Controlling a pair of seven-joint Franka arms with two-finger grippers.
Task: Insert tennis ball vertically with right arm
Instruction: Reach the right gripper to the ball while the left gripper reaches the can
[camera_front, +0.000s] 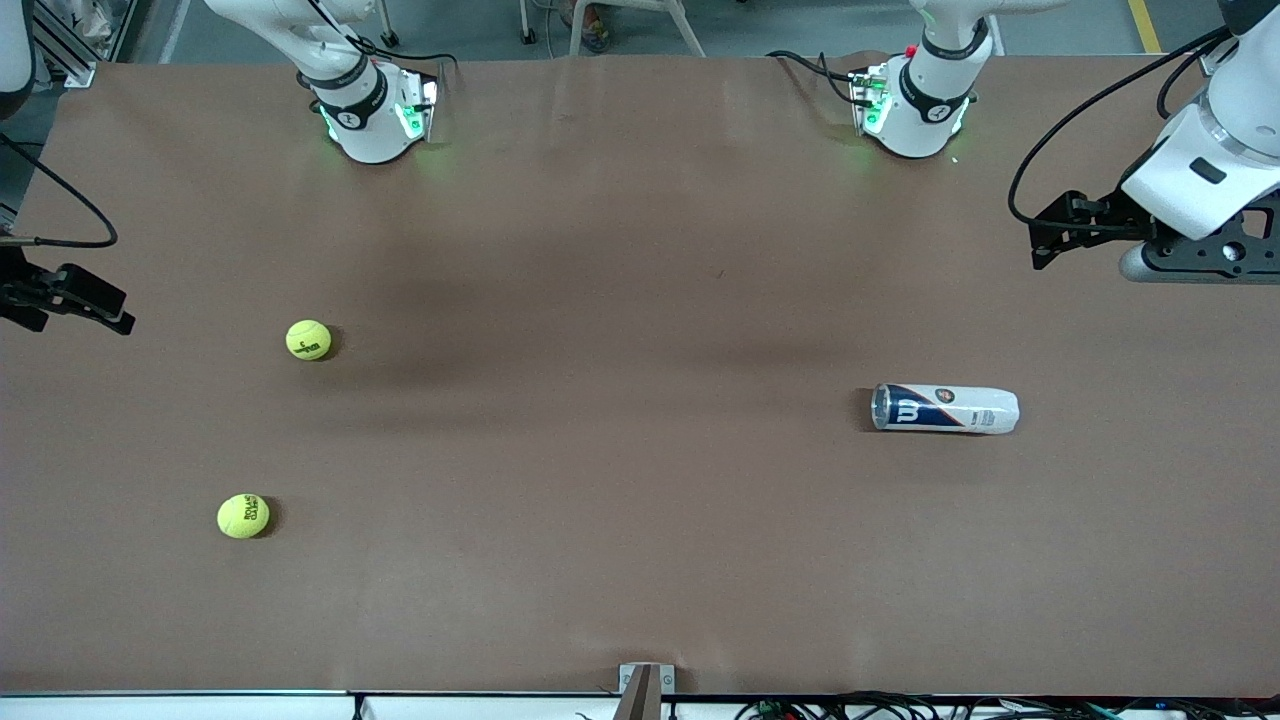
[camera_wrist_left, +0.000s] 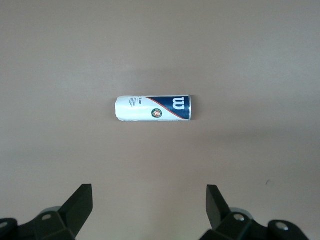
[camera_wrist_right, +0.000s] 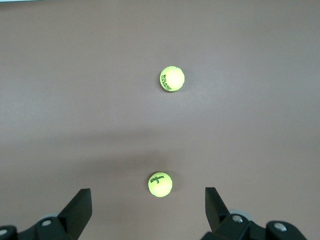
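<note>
Two yellow tennis balls lie on the brown table toward the right arm's end: one marked Wilson (camera_front: 308, 340) (camera_wrist_right: 160, 184) and one lettered in black (camera_front: 243, 516) (camera_wrist_right: 172, 79), nearer the front camera. A white and blue ball can (camera_front: 945, 409) (camera_wrist_left: 154, 108) lies on its side toward the left arm's end, its rimmed mouth facing the balls. My right gripper (camera_front: 80, 300) (camera_wrist_right: 148, 200) hangs open and empty, high over the table's edge beside the Wilson ball. My left gripper (camera_front: 1045, 235) (camera_wrist_left: 149, 197) also hangs open and empty, high above the table beside the can.
Both arm bases (camera_front: 375, 115) (camera_front: 915, 105) stand along the table's edge farthest from the front camera. A small bracket (camera_front: 645, 685) sits at the nearest edge. Cables (camera_front: 60, 215) trail at the right arm's end. Bare brown table surface (camera_front: 620, 400) lies between the balls and the can.
</note>
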